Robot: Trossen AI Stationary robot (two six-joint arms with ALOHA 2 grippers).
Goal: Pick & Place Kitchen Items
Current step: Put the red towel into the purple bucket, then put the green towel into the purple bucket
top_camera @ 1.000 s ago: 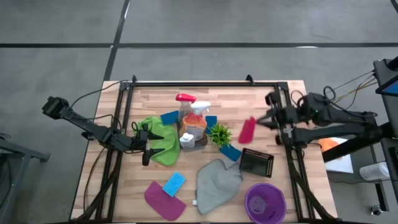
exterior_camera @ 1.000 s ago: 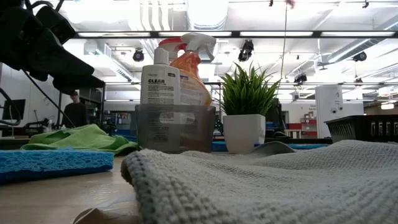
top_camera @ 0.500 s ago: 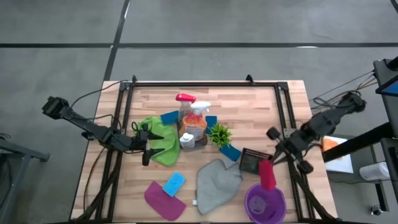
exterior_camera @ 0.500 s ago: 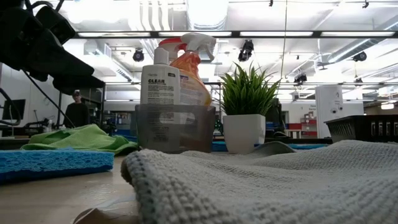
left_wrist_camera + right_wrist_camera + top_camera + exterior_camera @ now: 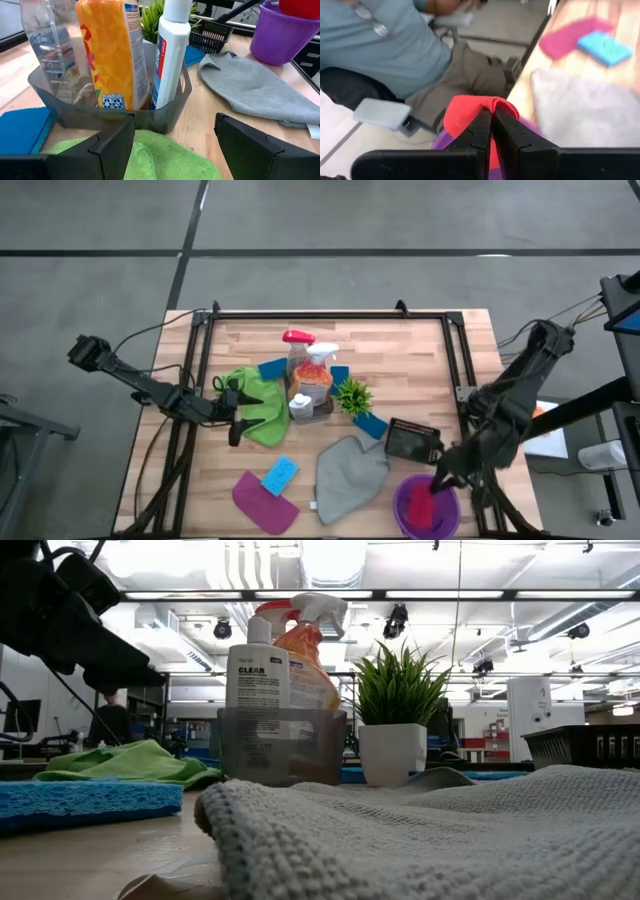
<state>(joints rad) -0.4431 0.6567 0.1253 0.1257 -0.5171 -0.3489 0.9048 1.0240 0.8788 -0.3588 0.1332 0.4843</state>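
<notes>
At the near edge of the tabletop point(image 5: 430, 345), the right pincer point(image 5: 432, 489) hangs over the purple bowl point(image 5: 405, 509), its two fingers pressed tight on a red cloth-like item point(image 5: 423, 507) that dips into the bowl. In the right wrist view the red piece point(image 5: 470, 114) bulges out between the closed fingers point(image 5: 481, 131), with a seated person in a grey-blue shirt point(image 5: 395, 45) beyond the table edge.

Also along the near side lie the grey cloth point(image 5: 347, 473), a blue sponge point(image 5: 280, 474) and the magenta cloth point(image 5: 262, 500), the sponge resting partly on the magenta cloth. A black slotted basket point(image 5: 413, 442) sits just beyond the bowl, and another blue sponge point(image 5: 370, 424) lies beside it.

Around the middle, the small spiky plant point(image 5: 352, 394) stands next to a smoky grey caddy point(image 5: 150, 112) holding the orange spray bottle point(image 5: 110, 50), the clear spray bottle point(image 5: 45, 45) and a white bottle point(image 5: 170, 50). From above, the red trigger point(image 5: 298, 337) and white trigger point(image 5: 324, 351) show at the caddy's far side.

The left pincer point(image 5: 238, 416) hovers above the green cloth point(image 5: 262, 406) beside the caddy, its fingers point(image 5: 107, 145) spread wide and holding nothing. Two more blue sponges point(image 5: 272, 368) lie farther back, one on each side of the caddy.
</notes>
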